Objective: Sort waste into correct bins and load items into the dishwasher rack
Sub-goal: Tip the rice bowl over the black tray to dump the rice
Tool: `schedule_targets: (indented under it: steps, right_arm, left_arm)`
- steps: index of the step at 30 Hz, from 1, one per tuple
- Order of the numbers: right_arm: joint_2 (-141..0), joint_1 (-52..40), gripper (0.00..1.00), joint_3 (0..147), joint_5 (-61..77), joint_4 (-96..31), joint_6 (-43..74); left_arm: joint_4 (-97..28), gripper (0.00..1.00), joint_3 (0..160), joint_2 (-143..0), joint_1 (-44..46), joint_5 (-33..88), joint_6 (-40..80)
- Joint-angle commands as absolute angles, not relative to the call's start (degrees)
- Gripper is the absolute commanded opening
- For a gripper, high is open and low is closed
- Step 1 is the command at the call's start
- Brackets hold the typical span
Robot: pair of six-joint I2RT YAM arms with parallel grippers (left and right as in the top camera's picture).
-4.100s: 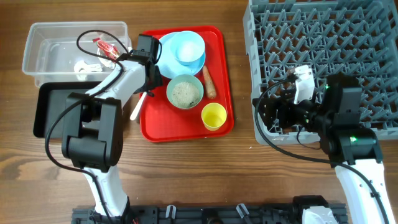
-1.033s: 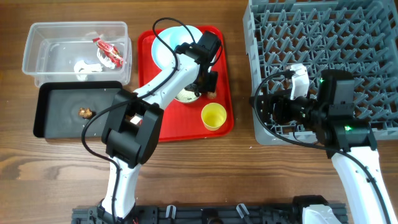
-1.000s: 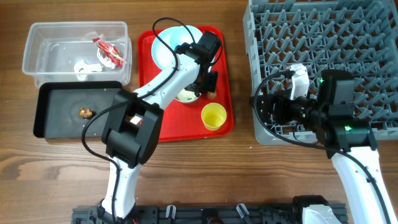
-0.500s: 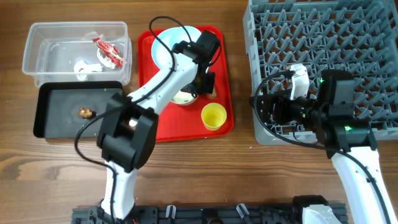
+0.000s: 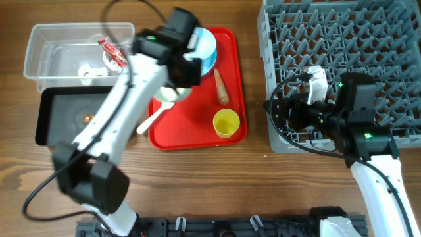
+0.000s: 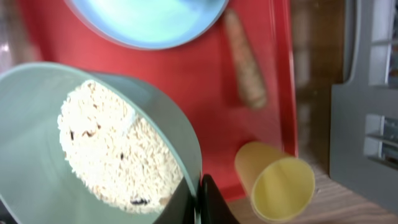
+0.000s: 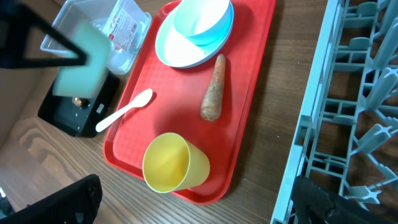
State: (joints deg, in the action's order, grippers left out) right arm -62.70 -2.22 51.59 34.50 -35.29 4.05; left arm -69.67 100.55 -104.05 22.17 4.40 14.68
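Bright, even light casts soft shadows on the desk (image 5: pixel 210 187). Overhead, the left arm (image 5: pixel 122 105) smears with motion blur. The left wrist view is soft behind the held bowl, and the right wrist view shows the pale green bowl (image 7: pixel 79 59) blurred.

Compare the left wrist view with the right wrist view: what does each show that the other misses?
Only the left wrist view shows the rice inside the bowl, with the left claw pinching its rim. Only the right wrist view shows the spoon, the clear tub and the black tray. Both share the red tray, the carrot stick, the yellow cup, the blue plate and the rack's edge; the bowl is only a blur in the right one.
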Motion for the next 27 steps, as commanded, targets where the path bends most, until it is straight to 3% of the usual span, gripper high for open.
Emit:
schedule_targets:
  steps: [1, 5, 10, 17, 27]
  right_arm:
    - [-63.2, -2.3, 1.0, 52.9, 35.7, -35.0, 4.5]
    - [-63.2, -2.3, 1.0, 52.9, 35.7, -34.9, 4.5]
    - [-63.2, -2.3, 1.0, 52.9, 35.7, -35.0, 4.5]
    - [-63.2, -2.3, 1.0, 52.9, 35.7, -35.0, 4.6]
    - [-63.2, -2.3, 1.0, 52.9, 35.7, -35.6, 4.7]
  left_arm:
    - [-74.5, 0.04, 101.7, -100.4, 15.0, 6.2, 15.4]
    - [-79.4, 0.04, 101.6, -100.0, 8.1, 6.9, 13.4]
    - [-79.4, 0.04, 99.1, -100.0, -0.9, 17.2, 6.1]
    - [-71.7, 0.04, 90.9, -100.1, -12.2, 36.1, -4.6]
    - [-61.5, 0.04, 78.0, -100.1, -24.4, 52.3, -11.8]
